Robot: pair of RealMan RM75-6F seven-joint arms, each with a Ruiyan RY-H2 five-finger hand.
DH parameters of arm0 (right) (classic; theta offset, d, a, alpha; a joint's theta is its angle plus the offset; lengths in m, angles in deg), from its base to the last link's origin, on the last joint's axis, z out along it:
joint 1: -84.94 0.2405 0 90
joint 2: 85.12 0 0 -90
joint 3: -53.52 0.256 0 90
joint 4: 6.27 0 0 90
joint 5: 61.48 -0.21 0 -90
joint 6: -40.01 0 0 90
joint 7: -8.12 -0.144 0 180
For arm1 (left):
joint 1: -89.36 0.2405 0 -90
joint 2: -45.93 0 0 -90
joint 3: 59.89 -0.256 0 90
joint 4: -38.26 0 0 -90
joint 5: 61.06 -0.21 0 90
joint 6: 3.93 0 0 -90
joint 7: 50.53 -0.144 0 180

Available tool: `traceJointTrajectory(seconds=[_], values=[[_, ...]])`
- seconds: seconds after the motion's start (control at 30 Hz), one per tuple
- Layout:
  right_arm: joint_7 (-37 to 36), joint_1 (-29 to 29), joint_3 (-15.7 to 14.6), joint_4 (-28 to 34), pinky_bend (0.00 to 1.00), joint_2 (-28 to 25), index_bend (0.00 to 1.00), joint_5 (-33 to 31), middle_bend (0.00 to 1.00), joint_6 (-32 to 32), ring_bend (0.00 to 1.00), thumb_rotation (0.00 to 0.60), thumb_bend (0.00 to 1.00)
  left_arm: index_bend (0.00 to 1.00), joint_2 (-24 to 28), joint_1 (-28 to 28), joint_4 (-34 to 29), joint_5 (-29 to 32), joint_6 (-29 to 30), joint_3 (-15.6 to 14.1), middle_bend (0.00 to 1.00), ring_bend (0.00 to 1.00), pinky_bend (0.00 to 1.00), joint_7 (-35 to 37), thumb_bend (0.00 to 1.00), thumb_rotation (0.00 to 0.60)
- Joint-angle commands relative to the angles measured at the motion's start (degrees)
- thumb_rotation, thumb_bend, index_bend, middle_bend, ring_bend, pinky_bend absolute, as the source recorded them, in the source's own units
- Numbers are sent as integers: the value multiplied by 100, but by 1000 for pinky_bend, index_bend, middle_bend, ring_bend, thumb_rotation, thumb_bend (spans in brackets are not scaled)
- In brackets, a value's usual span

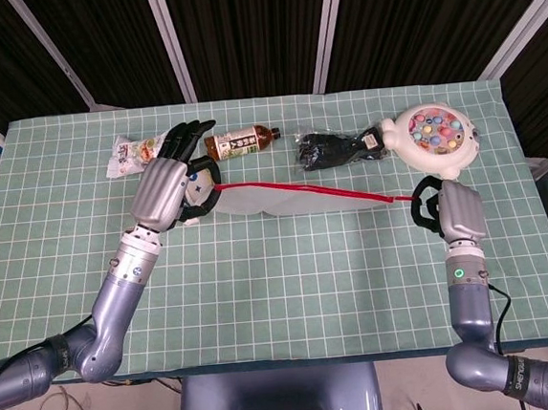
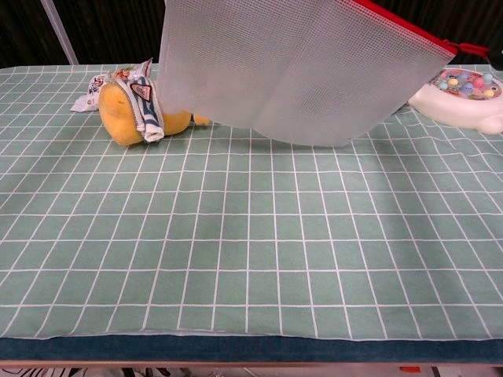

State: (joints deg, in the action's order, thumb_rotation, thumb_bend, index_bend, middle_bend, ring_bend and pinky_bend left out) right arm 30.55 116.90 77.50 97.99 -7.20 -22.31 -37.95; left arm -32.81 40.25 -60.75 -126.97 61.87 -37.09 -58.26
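Note:
A white mesh pouch [image 1: 259, 200] with a red zipper edge [image 1: 311, 191] hangs stretched above the table between my two hands. In the chest view the pouch [image 2: 299, 63] fills the upper middle, its red edge running to the upper right. My left hand [image 1: 167, 190] grips the pouch's left end, just in front of the tea bottle. My right hand [image 1: 452, 210] holds the red zipper end at the pouch's right, near the fishing toy. Only my right hand's fingertips show in the chest view, at its right edge.
A yellow plush toy [image 2: 130, 110] lies under the pouch's left end. Along the back of the green gridded table [image 1: 282, 291] are a snack packet [image 1: 130, 155], a brown tea bottle [image 1: 240, 143], a black bundle [image 1: 336, 148] and a white fishing-game toy [image 1: 436, 138].

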Motion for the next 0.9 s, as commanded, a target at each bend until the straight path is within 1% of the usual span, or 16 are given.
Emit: traceJointTrajectory(seconds=[0.03, 0.1, 0.17, 0.23, 0.27, 0.33, 0.43, 0.5, 0.6, 0.7, 0.83, 0.9], values=[[21, 2, -21, 17, 996, -20, 748, -1, 1000, 23, 1000, 600, 595, 594, 2, -2, -27, 10, -18, -23, 76, 0, 0, -20, 344, 600], [29, 0, -35, 32, 980, -36, 719, 11, 995, 32, 986, 600, 595, 563, 14, -1, -56, 16, -39, -45, 62, 0, 0, -35, 291, 600], [35, -5, -53, 45, 946, -54, 642, 31, 965, 38, 951, 600, 587, 518, 35, 7, -97, 23, -59, -70, 44, 0, 0, -48, 225, 600], [29, -12, -63, 52, 880, -70, 531, 48, 891, 40, 891, 600, 555, 482, 67, 21, -154, 47, -92, -94, 33, 0, 0, -45, 179, 600], [17, -17, -62, 57, 848, -77, 492, 55, 858, 37, 865, 600, 541, 460, 88, 28, -182, 50, -105, -102, 28, 0, 0, -38, 156, 600], [0, -26, -59, 65, 726, -90, 364, 69, 734, 25, 770, 600, 494, 428, 128, 46, -229, 55, -127, -119, 23, 0, 0, -18, 126, 600], [-10, -39, -63, 70, 620, -111, 243, 96, 614, 6, 666, 600, 453, 390, 192, 78, -302, 52, -145, -149, 19, 0, 0, -5, 98, 600], [-31, -51, -54, 86, 585, -128, 185, 101, 566, -6, 619, 600, 432, 367, 240, 107, -364, 46, -151, -179, 15, 0, 0, -11, 92, 600], [-56, -77, -53, 127, 559, -174, 141, 122, 514, -15, 567, 600, 404, 340, 340, 173, -487, 27, -149, -239, 12, 0, 0, -19, 91, 600], [-88, -110, -59, 178, 532, -233, 130, 158, 477, -21, 530, 600, 383, 311, 440, 272, -596, -42, -97, -317, 12, 0, 0, -5, 91, 600], [-165, -189, -109, 299, 478, -360, 111, 240, 398, 18, 444, 600, 329, 275, 632, 509, -767, -181, 40, -505, 12, 0, 0, 19, 91, 600], [-214, -248, -177, 385, 425, -445, 84, 342, 352, 54, 387, 600, 286, 251, 771, 677, -864, -284, 142, -650, 12, 0, 0, 1, 82, 600]])
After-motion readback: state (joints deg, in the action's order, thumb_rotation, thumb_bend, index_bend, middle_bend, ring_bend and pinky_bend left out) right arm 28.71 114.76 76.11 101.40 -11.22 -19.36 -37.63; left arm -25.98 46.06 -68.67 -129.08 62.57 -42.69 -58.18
